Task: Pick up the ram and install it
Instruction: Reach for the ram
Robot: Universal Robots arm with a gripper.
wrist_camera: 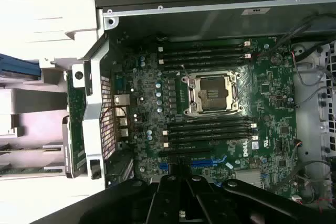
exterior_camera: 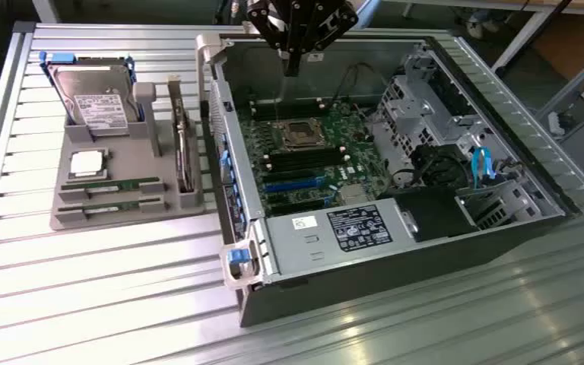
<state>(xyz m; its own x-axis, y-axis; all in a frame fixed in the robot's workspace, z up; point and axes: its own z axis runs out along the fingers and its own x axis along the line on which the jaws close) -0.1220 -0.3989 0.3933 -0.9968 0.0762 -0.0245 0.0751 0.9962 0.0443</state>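
Ram (exterior_camera: 109, 185) lies flat beside its twin (exterior_camera: 109, 205) in the grey tray (exterior_camera: 69, 222) on the counter (exterior_camera: 89, 296), long axis across the exterior view, well off to that view's left of the tool (exterior_camera: 292, 70), which hangs clenched and empty over the open computer case (exterior_camera: 373, 275).

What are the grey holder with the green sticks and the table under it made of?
The grey holder looks like matte plastic, perhaps 3D-printed: dull, uniform grey, blocky slots. The table looks like bare aluminium: silvery ribbed slats catching bright glare.
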